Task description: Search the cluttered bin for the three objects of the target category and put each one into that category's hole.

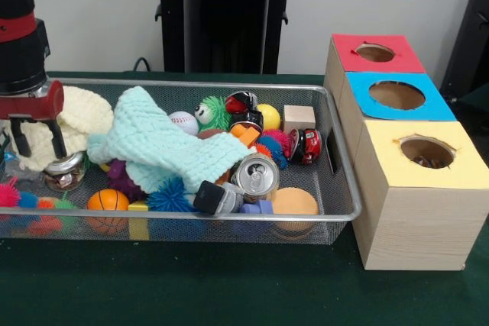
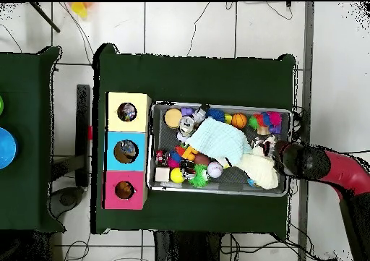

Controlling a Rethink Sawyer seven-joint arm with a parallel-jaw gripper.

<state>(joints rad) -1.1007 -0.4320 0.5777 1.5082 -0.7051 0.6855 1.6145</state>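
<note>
we see the gripper (image 1: 37, 137) with jaws apart, hanging over a crushed can (image 1: 64, 170) at one end of the wire bin (image 1: 336, 159); a crushed can (image 1: 255, 175) lies mid-bin beside the aqua cloth (image 1: 157, 146); three-holed box (image 1: 397, 146) just beside

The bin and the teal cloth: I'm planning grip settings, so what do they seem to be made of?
The bin looks like silver wire mesh with a solid metal rim: you can see objects through its front wall. The teal cloth looks like knitted yarn, soft and matte, with ribbed stitch rows and loose folds draped over the toys. The exact fibre cannot be told.
</note>
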